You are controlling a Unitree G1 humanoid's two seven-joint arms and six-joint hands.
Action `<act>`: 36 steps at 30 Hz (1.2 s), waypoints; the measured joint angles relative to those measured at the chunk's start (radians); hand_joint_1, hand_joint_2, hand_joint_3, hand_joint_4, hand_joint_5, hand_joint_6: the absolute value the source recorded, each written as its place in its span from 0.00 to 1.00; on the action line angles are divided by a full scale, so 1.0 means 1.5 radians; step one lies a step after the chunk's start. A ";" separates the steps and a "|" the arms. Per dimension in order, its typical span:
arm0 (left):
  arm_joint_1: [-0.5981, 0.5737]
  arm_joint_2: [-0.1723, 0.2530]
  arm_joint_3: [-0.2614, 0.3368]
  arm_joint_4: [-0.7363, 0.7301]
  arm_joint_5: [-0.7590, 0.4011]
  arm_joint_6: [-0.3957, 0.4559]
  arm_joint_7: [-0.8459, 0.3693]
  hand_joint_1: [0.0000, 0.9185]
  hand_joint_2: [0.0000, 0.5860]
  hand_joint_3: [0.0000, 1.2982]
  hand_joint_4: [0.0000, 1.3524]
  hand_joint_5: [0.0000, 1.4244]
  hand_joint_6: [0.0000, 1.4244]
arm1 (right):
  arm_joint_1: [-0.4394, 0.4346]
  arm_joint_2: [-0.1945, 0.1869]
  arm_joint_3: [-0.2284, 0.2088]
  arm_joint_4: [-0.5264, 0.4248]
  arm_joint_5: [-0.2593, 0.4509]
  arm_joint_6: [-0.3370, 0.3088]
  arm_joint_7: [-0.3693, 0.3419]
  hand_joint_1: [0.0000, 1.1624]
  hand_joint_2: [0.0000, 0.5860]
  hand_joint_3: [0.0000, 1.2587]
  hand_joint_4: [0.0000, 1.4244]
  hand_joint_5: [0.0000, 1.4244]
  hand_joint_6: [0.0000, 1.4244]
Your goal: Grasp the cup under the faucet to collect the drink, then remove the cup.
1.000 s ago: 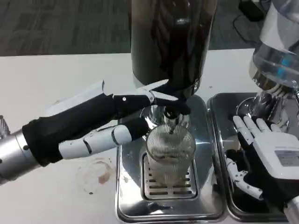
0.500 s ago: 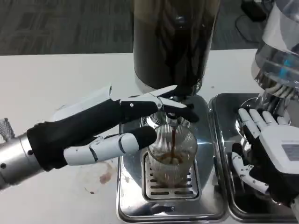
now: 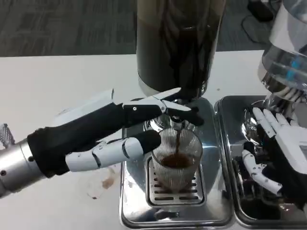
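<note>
Since the frame half a second earlier, more dark drink has been collected in the cup (image 3: pixel 176 160), and the right hand (image 3: pixel 283 153) has been shifted slightly toward the right edge of the desk (image 3: pixel 48 86); the left hand has been kept in place.

The ribbed, clear cup is stood upright on the slotted grate of the left drip tray (image 3: pixel 132 201), directly under the faucet (image 3: pixel 176 120), near the front edge of the desk. A thin dark stream is seen falling from the faucet into the cup, where dark liquid has pooled in the lower part.

The fingers of the left hand (image 3: pixel 120 132) are held above the cup, while the upper part of that hand is reached across to the faucet lever beneath the dark dispenser (image 3: pixel 175 43); the cup is not gripped.

The right hand is held over the right drip tray (image 3: pixel 230 108), below a clear dispenser (image 3: pixel 288 52), with fingers spread wide and nothing held. A faint brownish stain (image 3: pixel 108 183) is seen on the desk just left of the left drip tray.
</note>
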 measured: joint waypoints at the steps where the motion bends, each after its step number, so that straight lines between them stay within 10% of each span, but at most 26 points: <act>1: 0.000 0.000 0.000 0.000 0.000 0.000 0.000 0.00 0.48 0.22 0.00 0.10 0.04 | 0.002 0.007 -0.009 -0.001 0.029 -0.002 0.001 0.20 0.87 0.00 0.01 0.00 0.05; 4: 0.003 0.000 0.001 -0.002 0.000 0.000 0.004 0.00 0.48 0.22 0.00 0.10 0.04 | 0.004 0.021 -0.048 0.000 0.177 -0.013 0.035 0.32 0.69 0.00 0.02 0.00 0.08; 14: 0.005 0.013 0.004 -0.010 0.000 0.002 0.004 0.00 0.48 0.22 0.00 0.10 0.04 | 0.012 0.017 -0.066 0.020 0.380 -0.065 0.095 0.43 0.49 0.00 0.05 0.03 0.12; 24: 0.014 0.021 0.016 -0.027 -0.004 0.020 0.006 0.00 0.48 0.23 0.01 0.10 0.04 | -0.014 0.007 -0.046 0.019 0.407 -0.051 0.150 0.59 0.29 0.00 0.00 0.00 0.02; 36: 0.028 0.021 0.025 -0.051 -0.004 0.043 0.014 0.00 0.48 0.24 0.01 0.10 0.04 | -0.040 0.012 -0.028 0.037 0.432 -0.033 0.164 0.62 0.28 0.00 0.00 0.00 0.02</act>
